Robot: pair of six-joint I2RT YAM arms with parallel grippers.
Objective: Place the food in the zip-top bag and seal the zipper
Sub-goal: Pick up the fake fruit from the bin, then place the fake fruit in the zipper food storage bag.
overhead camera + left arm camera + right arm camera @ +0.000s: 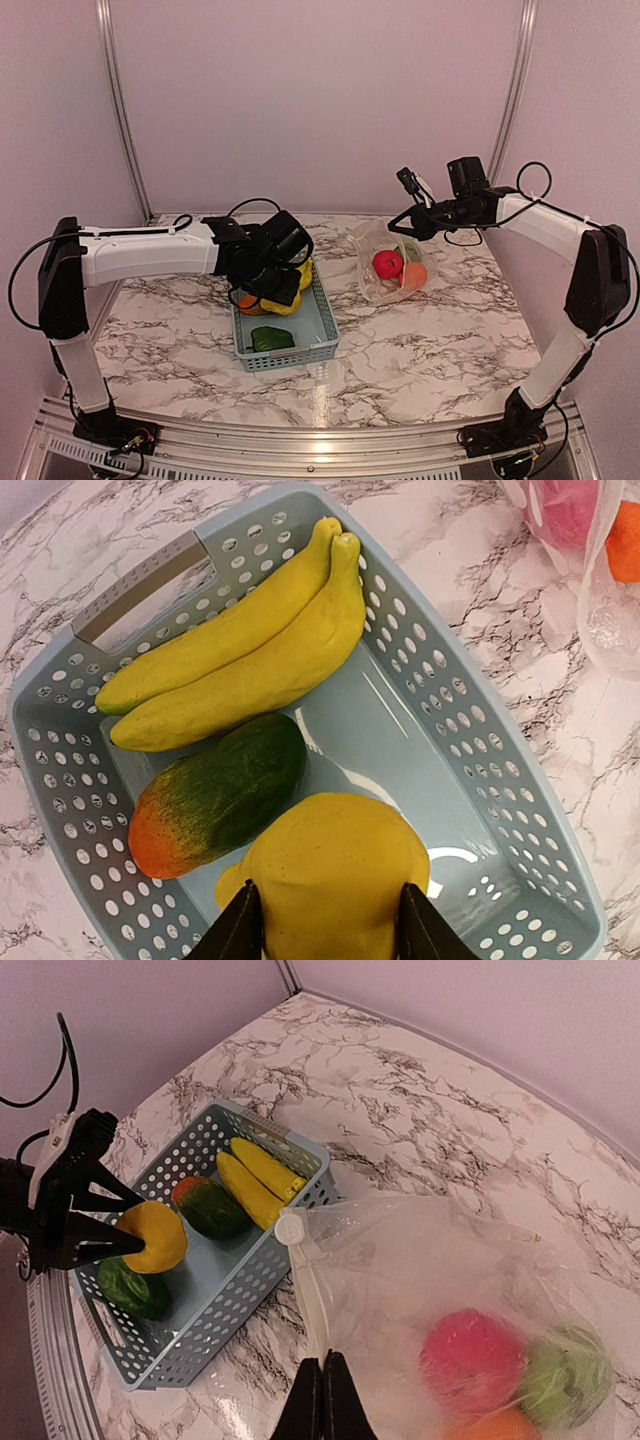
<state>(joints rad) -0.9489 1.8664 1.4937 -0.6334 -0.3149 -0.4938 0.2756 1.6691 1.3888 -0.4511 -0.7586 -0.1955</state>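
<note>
Yellow piece (pixel 335 870): gripped between the two fingers of the left hand (pixel 328 925), one finger against each side (whether it is lifted clear of the basket floor cannot be told).
Left hand: pinching the yellow piece, over the inside of the blue-grey basket (pixel 470 730).
Green-and-orange piece (pixel 215 795): just beyond the left hand's fingertips, lying on the basket floor right beside the yellow piece.
Bananas (pixel 240 650): two joined at the stem, farther out from the left hand than the green-and-orange piece, lying along the basket wall with the handle slot.
Dark green piece (pixel 271 339): behind the left hand, at the basket end toward the arm bases.
Right hand (pixel 322 1390): fingers pressed together, pinching the zipper (pixel 305 1295) and holding the bag's mouth edge up.
Zipper: a pale strip running out from between the right hand's fingers to a white slider (pixel 290 1228).
Zip-top bag (pixel 400 1260): hangs from the right hand with its lower part on the desk (pixel 430 340); it lies between the two hands, near the basket's far corner.
Food in the bag: a red piece (pixel 470 1345), a pale green piece (pixel 565 1385) and an orange piece (pixel 490 1428), clustered together below the right hand.
Food outside the bag: all of it is in the basket, at the left hand.
</note>
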